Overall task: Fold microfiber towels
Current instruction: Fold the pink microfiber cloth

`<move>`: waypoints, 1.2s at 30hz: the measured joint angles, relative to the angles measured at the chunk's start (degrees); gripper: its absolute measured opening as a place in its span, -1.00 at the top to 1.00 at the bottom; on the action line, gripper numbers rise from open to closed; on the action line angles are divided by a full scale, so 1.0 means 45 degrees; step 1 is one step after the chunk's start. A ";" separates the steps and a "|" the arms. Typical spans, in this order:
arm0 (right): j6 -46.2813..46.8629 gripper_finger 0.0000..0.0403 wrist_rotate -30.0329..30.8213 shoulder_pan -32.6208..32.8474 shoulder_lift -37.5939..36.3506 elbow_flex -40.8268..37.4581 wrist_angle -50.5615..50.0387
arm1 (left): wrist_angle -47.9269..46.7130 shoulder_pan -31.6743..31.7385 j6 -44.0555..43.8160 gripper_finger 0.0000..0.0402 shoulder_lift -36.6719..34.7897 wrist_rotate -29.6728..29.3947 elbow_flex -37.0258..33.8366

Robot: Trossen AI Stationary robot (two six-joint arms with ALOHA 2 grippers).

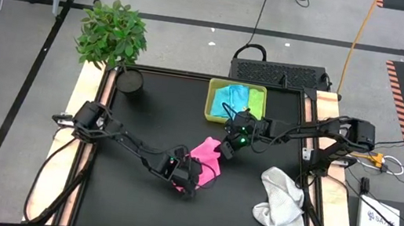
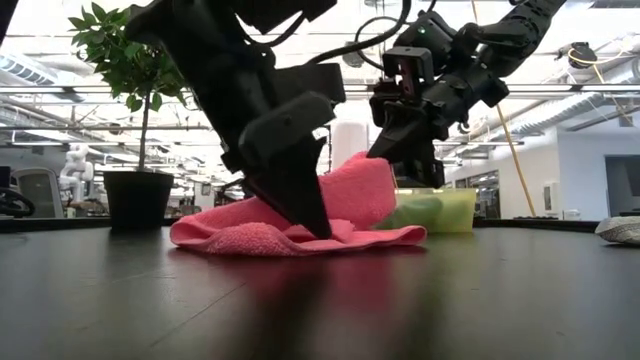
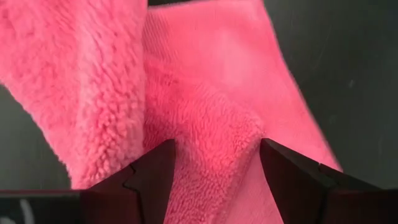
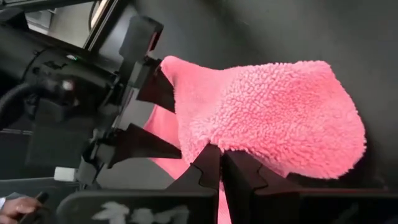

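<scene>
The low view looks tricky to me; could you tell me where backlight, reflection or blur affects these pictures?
Low view: bright room behind leaves the left gripper a near silhouette; the glossy table mirrors the pink towel. Left wrist view: towel pile nearest the camera is soft. Right wrist view: the right gripper stays dark.

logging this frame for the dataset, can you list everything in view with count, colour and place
pink towel: 1, pink, table centre, partly folded over
white towel: 1, white, crumpled by right edge
tray: 1, yellow-green, table's far side, holding light blue towel and lime green towel
potted plant: 1, green in dark pot, far left corner
left gripper: open, astride the pink towel
right gripper: shut on the pink towel's lifted edge
</scene>
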 joint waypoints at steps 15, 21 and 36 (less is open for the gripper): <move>0.0005 1.00 -0.0059 0.0039 0.0000 -0.0005 -0.0143 | 0.0355 0.0000 -0.0964 0.83 -0.0732 0.0002 0.0039; 0.0032 1.00 -0.0064 0.0039 0.0000 -0.0005 -0.0179 | 0.0172 -0.0005 -0.0707 0.96 -0.2476 -0.0528 0.0172; 0.0197 1.00 -0.0142 0.0044 -0.0089 0.0021 0.0977 | -0.4639 0.0002 -0.1483 0.99 -0.7245 -0.4497 0.0151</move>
